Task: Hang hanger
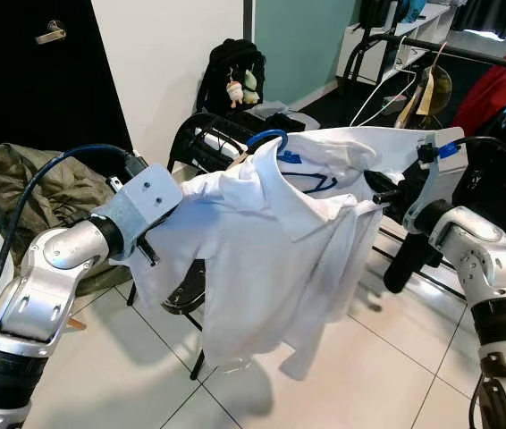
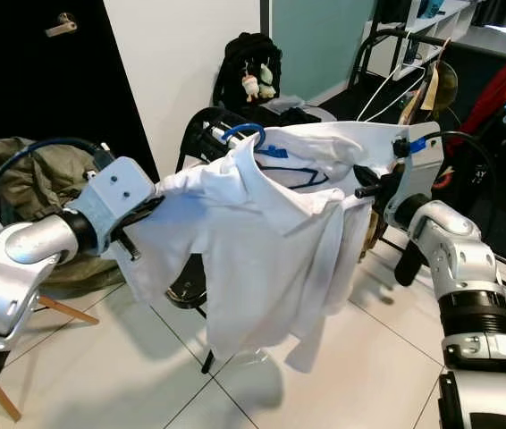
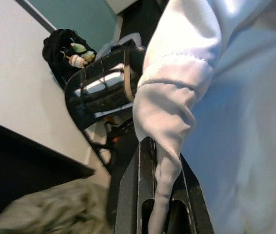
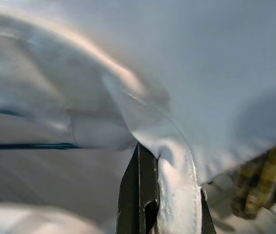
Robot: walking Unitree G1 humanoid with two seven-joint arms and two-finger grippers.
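- Left eye view: a white shirt (image 1: 271,241) on a blue hanger (image 1: 266,138) is held stretched between the two arms, above the tiled floor (image 1: 387,375). The left end effector (image 1: 150,237) is closed on the shirt's left sleeve; the right end effector (image 1: 380,189) is closed on the shirt's other side. A blue tag (image 1: 290,157) is seen inside the collar, but no writing on it can be read.
- Right eye view: the hanger's hook is seen rising just above the collar, in front of a black chair (image 2: 201,134). A black backpack (image 2: 242,67) with small plush toys is seen against the white wall (image 2: 181,54), and a green bag (image 2: 29,188) lies by the black door (image 2: 21,80). Red clothes (image 2: 503,98) are seen at the far right.
- Left wrist view: white fabric is pinched between the two black fingers (image 3: 130,195).
- Right wrist view: a stitched hem of the shirt is clamped between the fingers (image 4: 138,195); the rest is blurred.
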